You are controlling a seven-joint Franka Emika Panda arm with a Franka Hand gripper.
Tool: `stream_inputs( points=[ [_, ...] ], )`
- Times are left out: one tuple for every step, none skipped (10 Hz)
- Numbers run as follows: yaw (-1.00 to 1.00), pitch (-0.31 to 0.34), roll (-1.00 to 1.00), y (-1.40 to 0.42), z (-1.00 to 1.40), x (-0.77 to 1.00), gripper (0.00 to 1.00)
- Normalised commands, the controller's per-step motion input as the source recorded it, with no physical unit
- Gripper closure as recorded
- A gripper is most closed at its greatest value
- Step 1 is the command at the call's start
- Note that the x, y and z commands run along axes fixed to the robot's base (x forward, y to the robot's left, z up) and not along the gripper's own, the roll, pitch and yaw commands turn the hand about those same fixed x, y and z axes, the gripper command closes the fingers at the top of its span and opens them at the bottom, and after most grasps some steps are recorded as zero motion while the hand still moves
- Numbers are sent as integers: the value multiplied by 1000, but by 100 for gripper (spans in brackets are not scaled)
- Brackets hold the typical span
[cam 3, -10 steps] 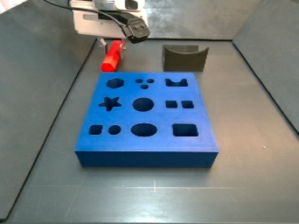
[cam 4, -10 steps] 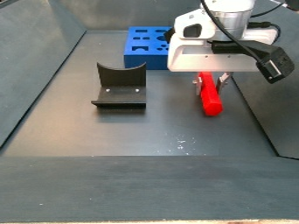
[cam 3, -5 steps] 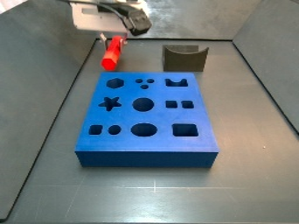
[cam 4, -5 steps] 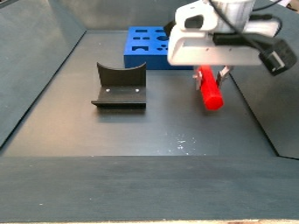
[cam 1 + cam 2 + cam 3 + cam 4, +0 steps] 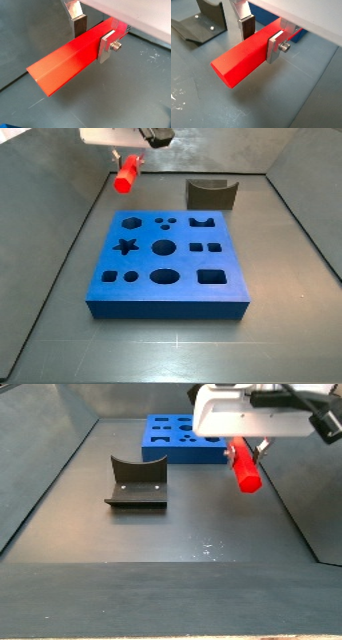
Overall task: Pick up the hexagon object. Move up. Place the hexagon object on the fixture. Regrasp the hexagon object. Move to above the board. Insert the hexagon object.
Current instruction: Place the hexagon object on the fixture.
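The hexagon object (image 5: 70, 62) is a bright red-orange bar, held between my gripper's (image 5: 91, 36) silver fingers (image 5: 107, 45) in both wrist views (image 5: 244, 57). My gripper (image 5: 246, 450) is shut on it and holds it in the air above the grey floor, to the side of the blue board (image 5: 167, 268). In a side view the bar (image 5: 127, 172) hangs behind the board's far left corner. The fixture (image 5: 135, 482) stands on the floor apart from the bar, beside the board (image 5: 175, 439). It also shows in a side view (image 5: 210, 193) and a wrist view (image 5: 198, 25).
Grey walls (image 5: 54, 188) enclose the floor on all sides. The board's cut-outs include a hexagon hole (image 5: 130, 224), a star and circles. Bare grey floor (image 5: 160, 554) lies in front of the fixture.
My gripper has risen with the hexagon object held in it; the bar has left the floor and now hangs higher. The board and fixture have not moved.
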Motion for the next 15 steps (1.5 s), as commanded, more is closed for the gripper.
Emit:
stream_inputs(
  points=[
    [0, 15, 8, 0, 1000, -8, 100],
    [-2, 21, 16, 3, 1000, -13, 100],
    [-6, 29, 28, 8, 1000, -20, 100],
    [-10, 35, 38, 11, 1000, -23, 100],
    [-13, 41, 48, 16, 1000, -24, 100],
    [-16, 50, 57, 19, 876, -23, 100],
    [-12, 59, 66, 21, 678, -11, 100],
    [-5, 70, 66, 17, 527, -4, 100],
    [-1, 80, 69, 18, 377, 3, 100],
    [3, 90, 72, 16, 176, 7, 100],
    [24, -204, 8, -151, 105, 1000, 100],
    [26, -189, 4, -152, 89, 1000, 100],
    [32, -148, -8, -143, 75, 1000, 100],
    [26, -90, -29, -127, 62, 1000, 100],
    [24, -42, -37, -119, 55, 1000, 100]
  ],
)
